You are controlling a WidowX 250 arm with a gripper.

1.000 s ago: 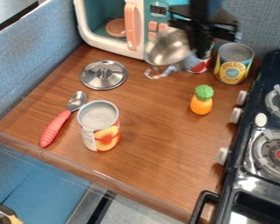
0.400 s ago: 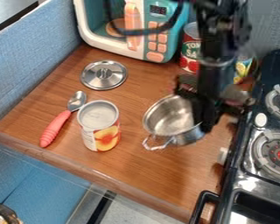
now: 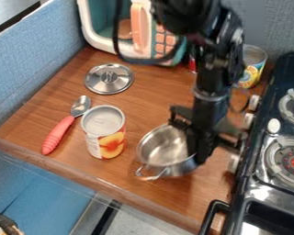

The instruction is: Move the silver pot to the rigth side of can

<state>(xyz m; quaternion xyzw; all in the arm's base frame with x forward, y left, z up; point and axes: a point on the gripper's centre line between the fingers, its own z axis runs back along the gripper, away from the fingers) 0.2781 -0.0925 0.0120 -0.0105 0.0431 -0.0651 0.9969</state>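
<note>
I've got my gripper [image 3: 197, 149] pinching the silver two-handled pot [image 3: 165, 148] by its rim. Pot's right of the peach can [image 3: 104, 132], small gap. Sideways shift looks done; can't tell if the base is fully down. Left: settle, release, back off.

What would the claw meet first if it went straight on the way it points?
The wooden counter, most likely, below the silver pot that the claw grips; whether the pot touches it is unclear.
</note>
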